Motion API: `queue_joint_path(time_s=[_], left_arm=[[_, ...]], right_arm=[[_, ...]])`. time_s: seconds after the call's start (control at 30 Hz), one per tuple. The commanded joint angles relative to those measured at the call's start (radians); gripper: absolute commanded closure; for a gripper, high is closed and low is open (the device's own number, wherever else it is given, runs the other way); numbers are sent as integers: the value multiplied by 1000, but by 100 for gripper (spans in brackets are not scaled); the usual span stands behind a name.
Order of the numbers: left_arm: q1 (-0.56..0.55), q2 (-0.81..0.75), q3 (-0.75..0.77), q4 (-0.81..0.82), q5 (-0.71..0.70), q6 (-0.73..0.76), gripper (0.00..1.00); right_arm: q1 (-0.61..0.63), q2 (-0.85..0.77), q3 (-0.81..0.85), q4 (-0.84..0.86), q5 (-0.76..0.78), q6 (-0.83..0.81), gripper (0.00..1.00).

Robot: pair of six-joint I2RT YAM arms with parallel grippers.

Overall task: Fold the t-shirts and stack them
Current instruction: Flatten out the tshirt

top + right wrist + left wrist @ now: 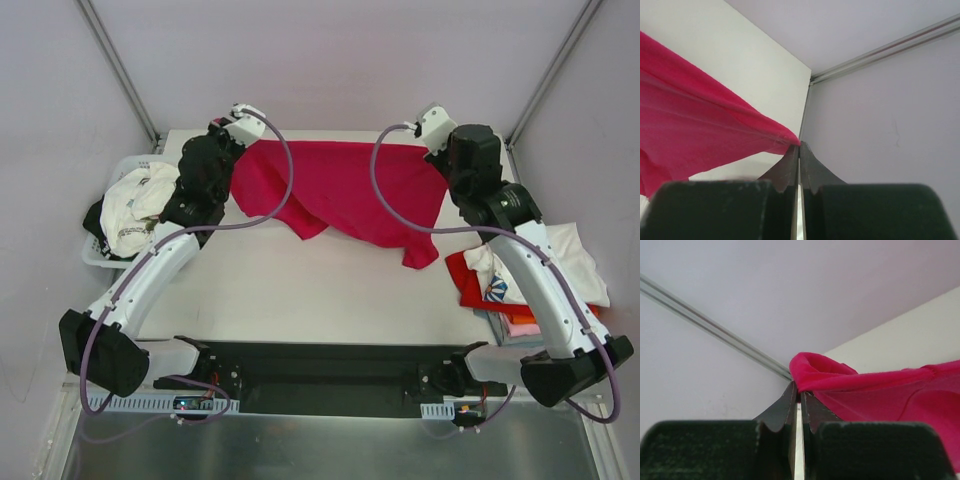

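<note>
A plain crimson-magenta t-shirt (340, 190) hangs stretched between my two grippers above the far half of the table, its lower part drooping toward the table. My left gripper (238, 150) is shut on the shirt's left upper corner; in the left wrist view the cloth (875, 390) is pinched at the fingertips (799, 395). My right gripper (436, 152) is shut on the right upper corner; in the right wrist view the cloth (700, 125) runs into the closed tips (799, 147). Other t-shirts lie at both sides.
A white plastic basket (95, 252) at the left edge holds a white printed shirt (135, 205) and dark cloth. A pile of red, white printed, orange and pink shirts (520, 275) lies at the right edge. Enclosure walls and metal corner rails stand close behind.
</note>
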Motion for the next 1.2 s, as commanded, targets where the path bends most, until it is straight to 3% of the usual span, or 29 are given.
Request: queue_joint_path(time_s=[0.0,0.43,0.6,0.93,1.17], left_arm=[[7,-21,100,129,-59,9,100],[-57,-239,193,-30,-97,49,100],[-57,-285,305,-58,-147,46,100],[-57,-244,358,-34,-181,80,100],[-56,-127,355,117,-206,175,100]], right_arm=[[-20,-38,85,103,76,-25,99],[-22,-273,136,48,62,-17,99],[-24,-344,163,74,91,-32,99],[-24,-279,240,114,148,-80,99],[-24,-174,289,158,194,-140,99]])
